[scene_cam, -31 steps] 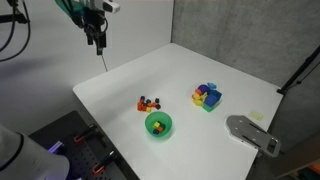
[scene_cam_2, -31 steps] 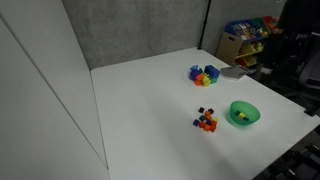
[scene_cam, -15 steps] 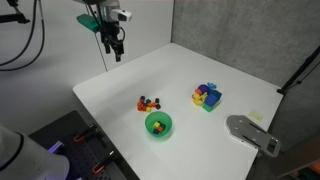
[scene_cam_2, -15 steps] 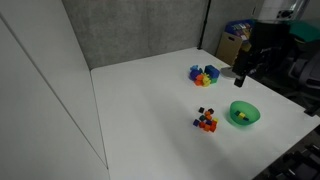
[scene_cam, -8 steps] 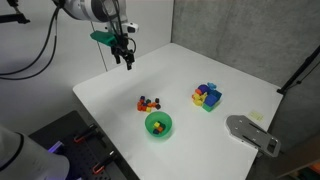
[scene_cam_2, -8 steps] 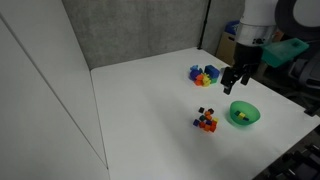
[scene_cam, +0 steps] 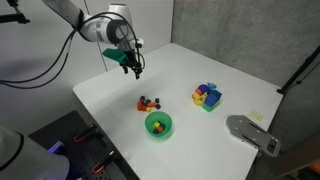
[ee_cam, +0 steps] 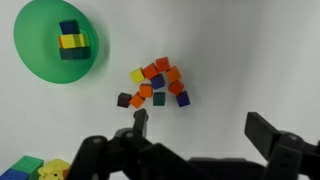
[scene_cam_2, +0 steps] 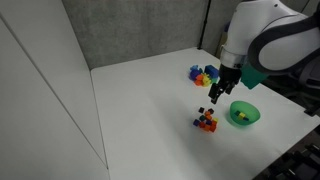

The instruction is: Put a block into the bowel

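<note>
A small bright-green bowl [scene_cam: 158,124] stands near the table's front edge, seen in both exterior views [scene_cam_2: 243,113]. In the wrist view the bowl [ee_cam: 40,55] holds a few blocks [ee_cam: 70,41]. A loose pile of small coloured blocks [scene_cam: 149,102] lies beside it, also in the other exterior view [scene_cam_2: 206,121] and the wrist view [ee_cam: 158,82]. My gripper [scene_cam: 134,70] hangs in the air above the table, over and short of the pile [scene_cam_2: 216,93]. In the wrist view my gripper [ee_cam: 198,122] is open and empty, its fingers wide apart over bare table beside the pile.
A cluster of larger coloured blocks [scene_cam: 207,96] sits further back on the white table [scene_cam: 250,95], also in the other exterior view [scene_cam_2: 203,74]. A grey device [scene_cam: 250,132] lies at the table's edge. A grey wall stands behind.
My arm has swung down and across the table from far off toward the block pile, and now hovers well above it. The blocks and bowl have not moved.
</note>
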{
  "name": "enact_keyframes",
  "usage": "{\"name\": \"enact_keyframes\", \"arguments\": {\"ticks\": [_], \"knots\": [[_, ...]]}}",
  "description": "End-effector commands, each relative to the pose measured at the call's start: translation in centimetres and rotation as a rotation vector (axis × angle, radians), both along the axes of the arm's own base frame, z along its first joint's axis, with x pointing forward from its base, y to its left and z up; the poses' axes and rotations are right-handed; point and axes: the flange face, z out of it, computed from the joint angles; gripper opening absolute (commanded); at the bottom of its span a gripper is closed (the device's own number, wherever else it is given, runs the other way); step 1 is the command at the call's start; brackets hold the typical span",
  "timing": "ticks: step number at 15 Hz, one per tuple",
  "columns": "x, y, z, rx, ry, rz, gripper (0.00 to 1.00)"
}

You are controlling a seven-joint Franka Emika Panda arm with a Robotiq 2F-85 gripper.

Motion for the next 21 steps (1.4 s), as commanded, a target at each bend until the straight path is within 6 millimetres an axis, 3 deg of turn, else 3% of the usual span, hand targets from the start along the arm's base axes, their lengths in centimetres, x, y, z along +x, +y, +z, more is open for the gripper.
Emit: {"name": "enact_keyframes", "arguments": {"ticks": [1, 4, 5, 6, 12, 21], "knots": [[2.1, 0.3, -2.9, 0.018, -0.037, 0.061, 1.0], [3.2, 0.3, -5.6, 0.045, -0.038, 0.088, 1.0], [3.5, 0.3, -5.8, 0.047, -0.026, 0.1, 1.0], [2.1, 0.2, -5.4, 0.038, -0.027, 0.071, 1.0], [3.6, -0.2, -8.0, 0.02, -0.033, 0.081, 1.0], [3.5, 0.9, -16.1, 0.066, -0.061, 0.136, 1.0]]}}
